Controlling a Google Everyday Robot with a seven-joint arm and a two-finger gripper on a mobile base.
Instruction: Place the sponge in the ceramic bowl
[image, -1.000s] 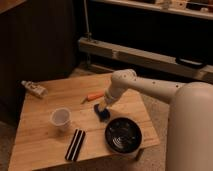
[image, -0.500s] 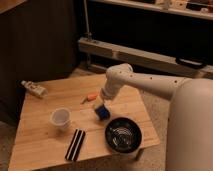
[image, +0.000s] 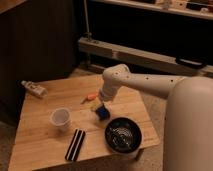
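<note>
The deep-blue sponge (image: 102, 112) hangs at the tip of my gripper (image: 101, 106), just above the middle of the wooden table (image: 40, 145). The gripper points down from the white arm and is shut on the sponge's top. The black ceramic bowl (image: 122, 135), with pale swirl lines inside, sits on the table's front right corner. It lies a short way right of and nearer than the sponge, and holds nothing.
A translucent white cup (image: 60, 119) stands left of the sponge. In front of the cup lies a black-and-white striped block (image: 75, 145). An orange carrot (image: 90, 97) rests just behind the gripper. A small bottle (image: 34, 89) lies at the far left corner.
The arm's elbow has risen slightly and shifted left. The sponge stays almost in the same spot under the gripper.
</note>
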